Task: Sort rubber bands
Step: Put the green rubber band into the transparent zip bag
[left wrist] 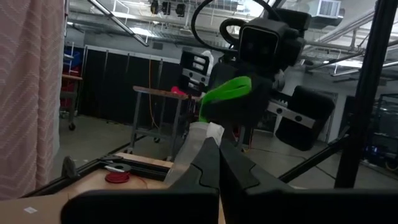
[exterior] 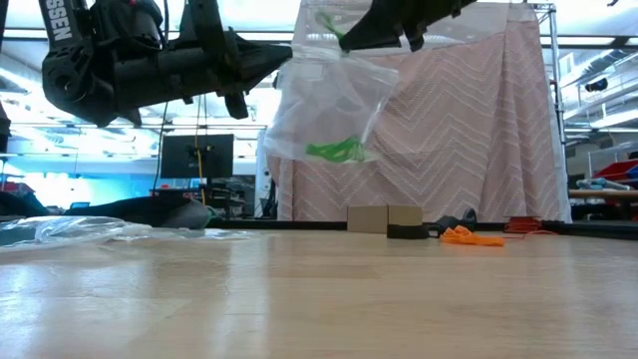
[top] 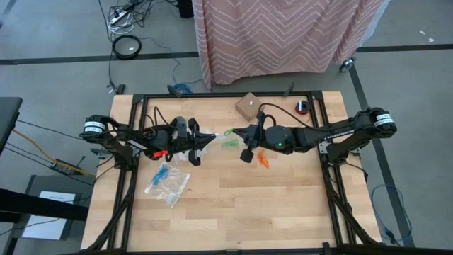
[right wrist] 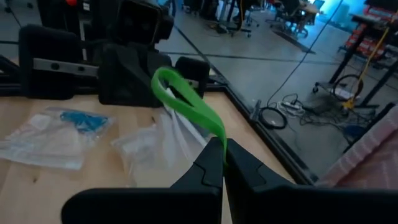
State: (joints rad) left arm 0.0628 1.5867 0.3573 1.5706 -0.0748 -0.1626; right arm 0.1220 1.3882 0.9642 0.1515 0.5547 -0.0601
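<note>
One green rubber band [right wrist: 186, 102] hangs pinched in the right hand [right wrist: 221, 146] above the bag [exterior: 329, 105].

cardboard box [top: 248, 106] | red-black roll [top: 303, 107] | zigzag cloth [top: 283, 32]

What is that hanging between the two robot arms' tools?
A clear plastic bag with green rubber bands in it hangs between the left tool and the right tool, only the left one shut on it; the low view shows it best.
</note>
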